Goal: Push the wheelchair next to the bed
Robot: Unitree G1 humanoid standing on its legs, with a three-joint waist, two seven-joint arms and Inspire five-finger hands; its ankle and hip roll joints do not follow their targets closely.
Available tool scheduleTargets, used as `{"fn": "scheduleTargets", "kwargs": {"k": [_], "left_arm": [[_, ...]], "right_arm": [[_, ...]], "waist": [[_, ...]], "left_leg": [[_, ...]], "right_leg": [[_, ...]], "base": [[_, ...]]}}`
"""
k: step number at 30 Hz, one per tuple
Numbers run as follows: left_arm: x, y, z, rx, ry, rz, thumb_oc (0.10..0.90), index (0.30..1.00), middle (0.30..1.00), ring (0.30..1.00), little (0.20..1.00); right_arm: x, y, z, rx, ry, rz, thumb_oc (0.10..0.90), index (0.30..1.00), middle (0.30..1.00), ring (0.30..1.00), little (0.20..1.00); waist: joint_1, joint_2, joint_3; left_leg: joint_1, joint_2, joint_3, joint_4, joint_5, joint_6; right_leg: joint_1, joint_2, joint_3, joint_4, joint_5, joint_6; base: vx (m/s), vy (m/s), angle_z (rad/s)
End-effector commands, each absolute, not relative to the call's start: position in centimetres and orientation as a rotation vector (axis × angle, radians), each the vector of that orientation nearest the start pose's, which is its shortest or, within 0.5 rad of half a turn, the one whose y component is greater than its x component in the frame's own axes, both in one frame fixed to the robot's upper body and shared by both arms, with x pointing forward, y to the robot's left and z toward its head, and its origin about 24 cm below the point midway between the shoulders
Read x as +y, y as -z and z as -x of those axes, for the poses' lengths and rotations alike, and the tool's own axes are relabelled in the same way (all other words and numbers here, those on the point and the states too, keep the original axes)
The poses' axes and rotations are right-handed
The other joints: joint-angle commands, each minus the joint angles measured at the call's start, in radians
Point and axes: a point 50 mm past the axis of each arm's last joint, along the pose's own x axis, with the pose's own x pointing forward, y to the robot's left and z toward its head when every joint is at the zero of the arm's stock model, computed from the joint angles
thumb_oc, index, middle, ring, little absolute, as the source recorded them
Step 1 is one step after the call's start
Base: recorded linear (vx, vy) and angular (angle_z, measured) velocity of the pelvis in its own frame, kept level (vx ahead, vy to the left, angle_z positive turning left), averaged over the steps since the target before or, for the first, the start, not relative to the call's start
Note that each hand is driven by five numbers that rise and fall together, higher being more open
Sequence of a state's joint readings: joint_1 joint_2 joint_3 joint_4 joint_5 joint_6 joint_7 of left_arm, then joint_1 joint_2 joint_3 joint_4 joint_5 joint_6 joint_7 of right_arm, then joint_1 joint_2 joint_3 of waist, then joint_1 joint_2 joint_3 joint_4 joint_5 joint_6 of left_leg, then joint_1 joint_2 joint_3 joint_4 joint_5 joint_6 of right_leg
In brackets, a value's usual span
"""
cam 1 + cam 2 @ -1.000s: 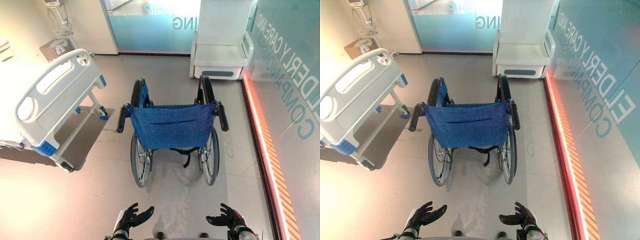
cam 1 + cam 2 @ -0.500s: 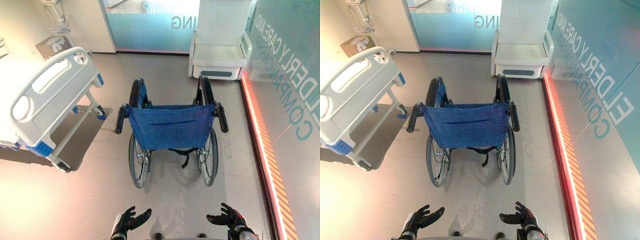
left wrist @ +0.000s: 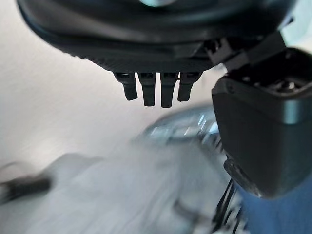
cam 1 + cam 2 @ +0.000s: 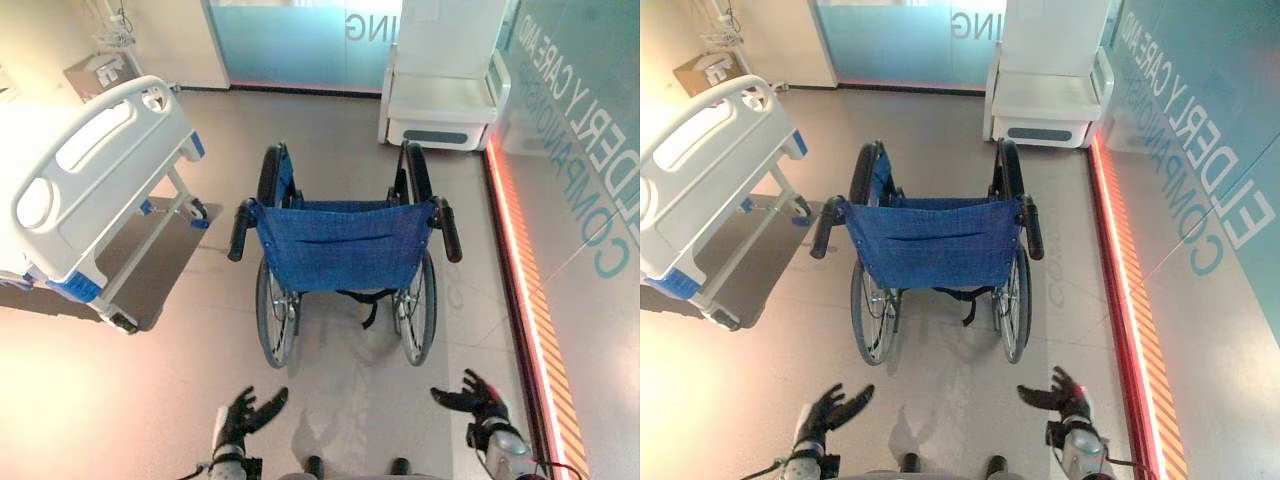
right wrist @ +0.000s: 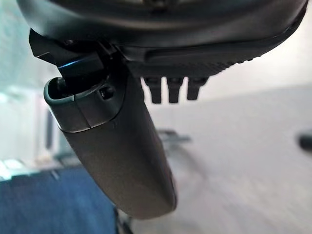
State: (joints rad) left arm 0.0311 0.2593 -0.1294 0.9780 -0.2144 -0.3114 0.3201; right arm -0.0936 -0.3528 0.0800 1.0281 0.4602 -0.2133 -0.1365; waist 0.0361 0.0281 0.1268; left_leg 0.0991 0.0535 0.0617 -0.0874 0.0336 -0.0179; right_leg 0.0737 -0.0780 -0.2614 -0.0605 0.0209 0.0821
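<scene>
Wheelchair [image 4: 343, 262] is sitting on the floor [image 4: 120, 400] mid-room, blue backrest facing the robot, both black push handles sticking back toward it. Bed [image 4: 80, 180] is standing off to the wheelchair's left with a strip of floor between them, white footboard end nearest the chair; the two are not touching. White armchair [image 4: 445, 85] is sitting past the wheelchair against the far wall, next to the glass partition [image 4: 290, 40]. Red floor strip [image 4: 525, 300] is running along the right-hand wall. Left hand [image 4: 243, 413] is hovering low near the robot, behind the wheelchair's left rear wheel and well apart from the left handle; fingers are spreading wide and straight, holding nothing. Right hand [image 4: 475, 397] is hovering at similar height behind the right rear wheel, also clear of the right handle; fingers are spreading wide, holding nothing. Left wrist view is showing straight fingers [image 3: 155, 88] with blurred floor and a bit of blue fabric past them; right wrist view is showing the same, straight fingers [image 5: 173, 89] with nothing between them and the thumb.
</scene>
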Motion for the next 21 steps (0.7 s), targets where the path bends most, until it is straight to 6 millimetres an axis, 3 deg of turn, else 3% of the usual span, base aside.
{"fn": "scheduleTargets", "kwargs": {"k": [1, 6, 10, 17, 21], "left_arm": [[29.0, 5.1, -22.1, 0.323, -0.597, -0.291, 0.8, 0.9, 0.9, 0.9, 0.9], [32.2, -1.4, -26.1, 0.075, -0.734, -0.316, 0.8, 0.9, 0.9, 0.9, 0.9], [32.7, -7.0, -28.9, -0.135, -0.778, -0.3, 0.8, 0.9, 0.9, 0.9, 0.9], [30.8, -15.6, -32.4, -0.464, -0.651, -0.288, 0.8, 0.9, 0.9, 0.9, 0.9], [28.3, -18.4, -33.3, -0.592, -0.475, -0.339, 0.8, 0.9, 0.9, 0.9, 0.9]], "right_arm": [[-31.5, 2.6, -25.3, 0.317, 0.568, 0.037, 0.8, 0.9, 0.9, 0.9, 0.9], [-32.7, -4.7, -30.2, 0.088, 0.619, 0.048, 0.8, 0.9, 0.9, 0.9, 0.9], [-31.9, -10.5, -33.1, -0.105, 0.644, 0.029, 0.8, 0.9, 0.9, 0.9, 0.9], [-29.8, -18.6, -35.2, -0.384, 0.635, 0.007, 0.8, 0.9, 0.9, 0.9, 0.9], [-28.1, -21.3, -35.5, -0.492, 0.57, -0.001, 0.8, 0.9, 0.9, 0.9, 0.9]], "waist": [[0.018, -0.027, 0.005], [0.017, -0.029, 0.016], [0.015, -0.031, 0.019], [0.012, -0.029, 0.016], [0.012, -0.031, 0.013]], "left_leg": [[-0.017, -0.037, 0.043, 0.037, -0.088, 0.038], [-0.02, -0.037, 0.041, 0.04, -0.086, 0.036], [-0.027, -0.037, 0.039, 0.043, -0.086, 0.032], [-0.031, -0.036, 0.038, 0.039, -0.085, 0.023], [-0.029, -0.037, 0.035, 0.034, -0.084, 0.02]], "right_leg": [[-0.025, -0.044, 0.034, 0.088, -0.068, 0.003], [-0.026, -0.049, 0.034, 0.088, -0.063, 0.004], [-0.028, -0.05, 0.038, 0.083, -0.062, 0.003], [-0.024, -0.049, 0.035, 0.074, -0.064, 0.0], [-0.018, -0.047, 0.033, 0.066, -0.065, -0.001]], "base": [[0.0, 0.0, 0.0], [-0.01, 0.008, -0.01], [-0.03, 0.009, 0.02], [-0.01, 0.01, 0.03], [0.01, -0.006, 0.07]]}}
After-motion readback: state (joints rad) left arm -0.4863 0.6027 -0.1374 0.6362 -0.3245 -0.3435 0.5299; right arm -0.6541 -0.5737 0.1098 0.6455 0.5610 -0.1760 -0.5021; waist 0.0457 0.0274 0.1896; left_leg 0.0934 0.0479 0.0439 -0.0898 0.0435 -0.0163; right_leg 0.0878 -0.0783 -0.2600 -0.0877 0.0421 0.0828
